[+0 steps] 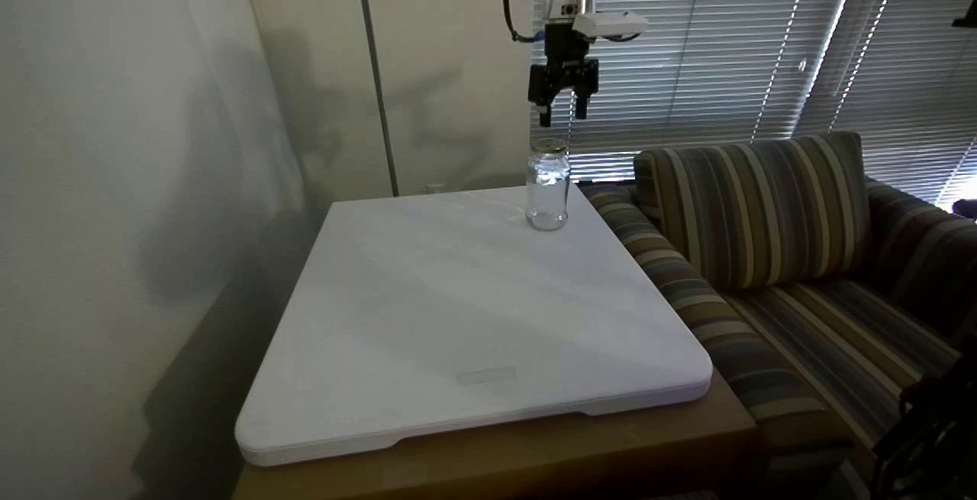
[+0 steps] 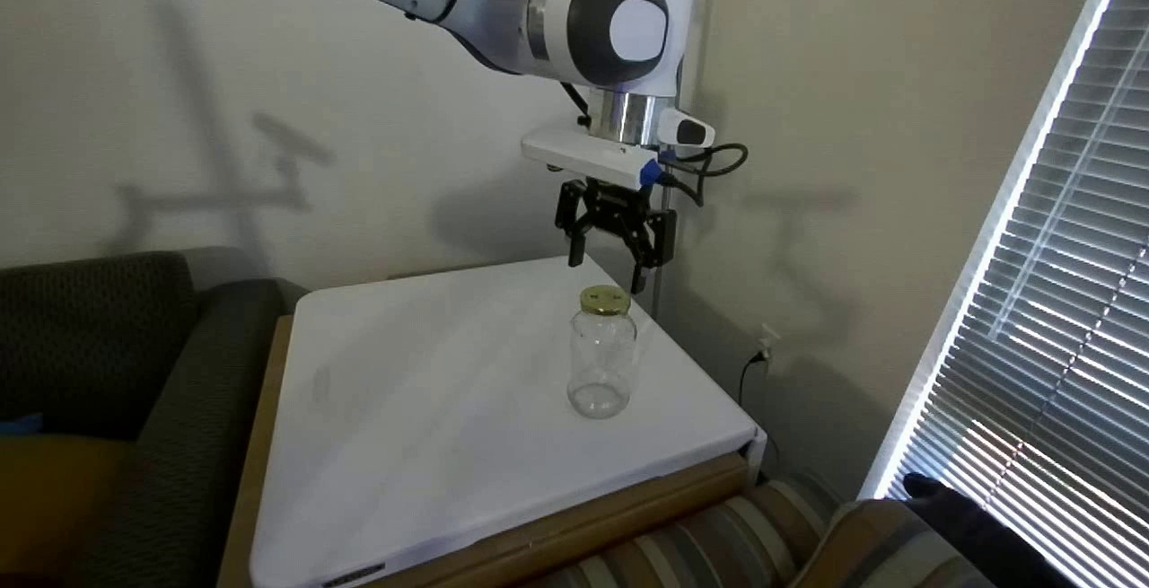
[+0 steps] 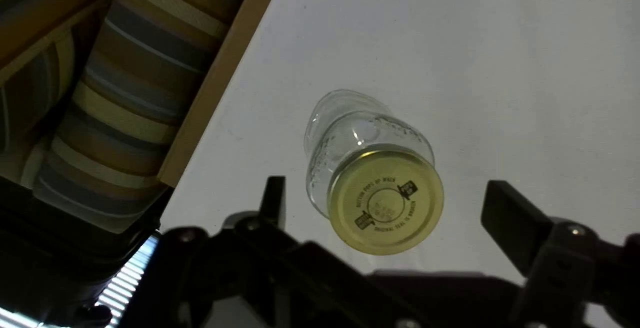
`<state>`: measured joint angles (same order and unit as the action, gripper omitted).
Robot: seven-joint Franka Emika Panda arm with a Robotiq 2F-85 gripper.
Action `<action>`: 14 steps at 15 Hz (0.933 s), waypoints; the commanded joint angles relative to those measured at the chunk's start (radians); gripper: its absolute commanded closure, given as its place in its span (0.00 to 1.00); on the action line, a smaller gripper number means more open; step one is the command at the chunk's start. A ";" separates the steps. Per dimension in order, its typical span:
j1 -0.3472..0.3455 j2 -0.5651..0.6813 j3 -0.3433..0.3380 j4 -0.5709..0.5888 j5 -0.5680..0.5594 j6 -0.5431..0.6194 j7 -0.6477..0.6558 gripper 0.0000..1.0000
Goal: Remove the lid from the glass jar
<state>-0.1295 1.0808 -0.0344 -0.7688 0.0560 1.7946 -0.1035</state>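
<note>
Wrist view: the lid (image 3: 386, 202) is seen from above, a round gold disc with dark lettering around a small central ring. It sits on the mouth of the jar (image 3: 372, 130); clear glass shows past its rim. Two black fingers (image 3: 515, 225) stand toward either side of it, spread wide and both apart from it.

Jar position: upright on the desk (image 2: 404, 444), near the corner closest to the blinds (image 1: 664, 80) in both exterior views. A faint rectangular patch (image 1: 486, 376) shows on the white surface, close to the edge farthest from the jar.

Status: in an exterior view the claw (image 1: 563, 114) points straight down above the jar, its two halves well parted, with a visible gap between its tips and the lid. In an exterior view the white arm (image 2: 489, 9) reaches in above the desk and carries the claw at its lower end.

Around the desk: it rests on a brown base (image 1: 534, 446). A striped sofa (image 1: 801, 317) stands just beside one edge, a dark sofa (image 2: 90, 337) near the edge farthest from the jar. Beyond the edge opposite the dark sofa, a black plug (image 2: 760, 356) is fitted in a wall socket (image 2: 769, 335).
</note>
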 commanded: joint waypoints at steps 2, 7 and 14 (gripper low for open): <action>0.009 0.034 -0.003 0.023 -0.003 0.014 0.014 0.00; 0.024 0.108 -0.002 0.064 -0.003 0.005 0.033 0.00; 0.039 0.140 -0.015 0.113 -0.020 0.008 0.062 0.00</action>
<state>-0.0967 1.1969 -0.0345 -0.7096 0.0504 1.8041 -0.0580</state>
